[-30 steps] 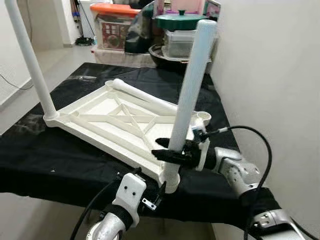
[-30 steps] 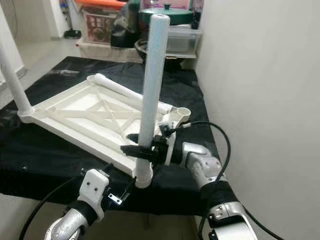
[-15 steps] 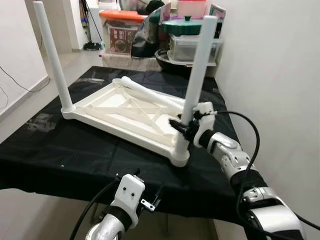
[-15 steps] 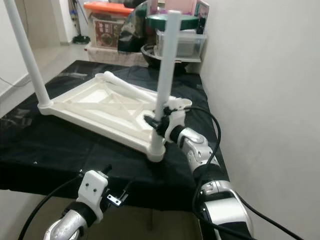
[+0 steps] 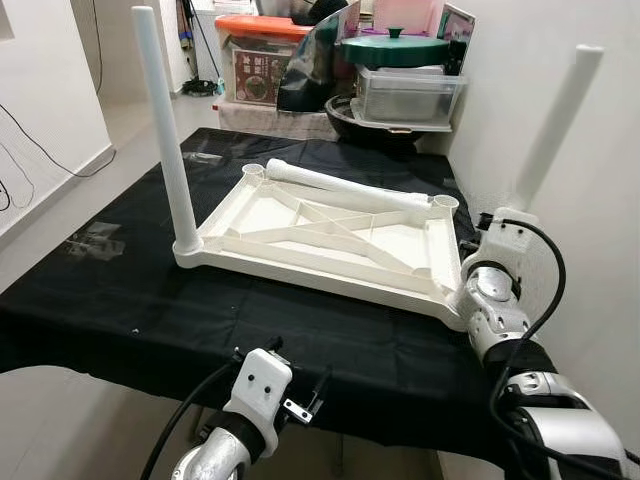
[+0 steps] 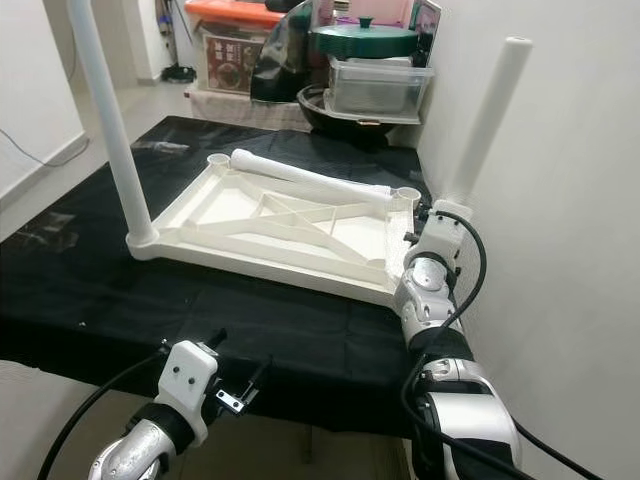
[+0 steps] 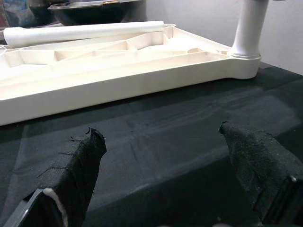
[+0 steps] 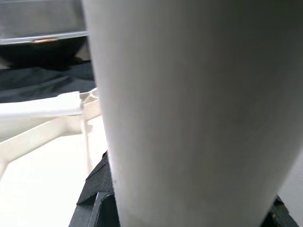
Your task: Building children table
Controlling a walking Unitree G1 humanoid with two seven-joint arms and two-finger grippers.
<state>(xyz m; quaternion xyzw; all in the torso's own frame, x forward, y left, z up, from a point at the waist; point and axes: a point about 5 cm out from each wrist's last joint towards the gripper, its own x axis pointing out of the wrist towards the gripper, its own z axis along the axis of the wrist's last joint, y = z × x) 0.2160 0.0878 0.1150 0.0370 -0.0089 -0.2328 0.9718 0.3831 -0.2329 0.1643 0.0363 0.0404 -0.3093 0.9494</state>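
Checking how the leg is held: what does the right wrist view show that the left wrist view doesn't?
Right wrist view: the right hand closed around a thick white plastic table leg, very close up.
Left wrist view: the left hand open with nothing between its fingers, above the black cloth, and a loose white leg tube lying across the tabletop.
Both: the upturned white plastic tabletop with its ribbed underside.

The tabletop [image 5: 330, 240] lies upside down on the desk [image 5: 120, 300]. One leg [image 5: 165, 140] stands at its left corner, another [image 5: 545, 130] at its right; a loose leg [image 5: 345, 187] lies along its far edge.
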